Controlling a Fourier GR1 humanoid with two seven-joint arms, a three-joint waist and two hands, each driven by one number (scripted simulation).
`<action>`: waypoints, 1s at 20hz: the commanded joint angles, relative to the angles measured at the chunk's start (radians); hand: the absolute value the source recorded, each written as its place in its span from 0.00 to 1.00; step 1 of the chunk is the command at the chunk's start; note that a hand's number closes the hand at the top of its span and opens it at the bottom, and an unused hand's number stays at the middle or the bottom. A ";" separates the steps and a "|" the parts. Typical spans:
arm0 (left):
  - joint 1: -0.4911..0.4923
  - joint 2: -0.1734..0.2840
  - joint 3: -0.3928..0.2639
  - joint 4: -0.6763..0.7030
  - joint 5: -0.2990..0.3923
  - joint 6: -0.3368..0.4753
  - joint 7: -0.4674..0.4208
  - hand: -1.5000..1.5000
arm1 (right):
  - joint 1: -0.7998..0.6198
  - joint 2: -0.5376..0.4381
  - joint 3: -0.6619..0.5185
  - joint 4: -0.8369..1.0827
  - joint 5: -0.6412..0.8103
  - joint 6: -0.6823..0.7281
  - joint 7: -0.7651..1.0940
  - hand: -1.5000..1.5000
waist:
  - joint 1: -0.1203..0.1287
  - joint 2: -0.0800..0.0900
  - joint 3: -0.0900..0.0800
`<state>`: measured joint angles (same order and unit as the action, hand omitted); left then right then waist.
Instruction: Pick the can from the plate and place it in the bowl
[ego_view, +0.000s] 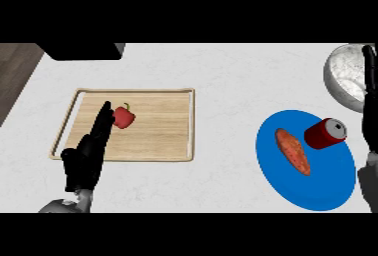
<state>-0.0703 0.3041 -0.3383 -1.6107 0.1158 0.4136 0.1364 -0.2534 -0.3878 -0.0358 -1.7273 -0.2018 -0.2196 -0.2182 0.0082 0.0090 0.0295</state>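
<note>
A red can with a silver top lies tilted on the blue plate at the right. The grey bowl sits at the far right, cut by the view's edge. My right hand comes up along the right edge with straight fingers, just right of the can and reaching over the bowl's rim; it holds nothing. My left hand stands open with fingers up over the wooden tray.
An orange sweet potato lies on the plate left of the can. A wooden tray at the left holds a red bell pepper. A dark object sits at the counter's back left.
</note>
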 joint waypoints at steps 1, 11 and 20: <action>0.007 0.003 -0.015 -0.008 -0.014 -0.043 -0.032 0.50 | -0.013 0.007 -0.046 0.135 -0.036 0.045 -0.039 1.00 | 0.000 -0.007 -0.029; -0.065 0.036 -0.061 -0.059 0.099 -0.309 -0.063 0.50 | 0.063 -0.147 -0.117 0.468 -0.042 0.217 0.030 0.00 | 0.003 -0.005 -0.029; -0.063 0.011 -0.044 -0.010 0.091 -0.335 -0.103 0.50 | -0.013 -0.371 0.068 0.518 0.316 0.276 0.085 0.00 | 0.000 -0.010 -0.032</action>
<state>-0.1432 0.3243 -0.3799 -1.6155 0.2094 0.0800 0.0368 -0.2498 -0.6570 -0.0287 -1.1909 0.0219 0.0042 -0.2250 0.0122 0.0041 -0.0003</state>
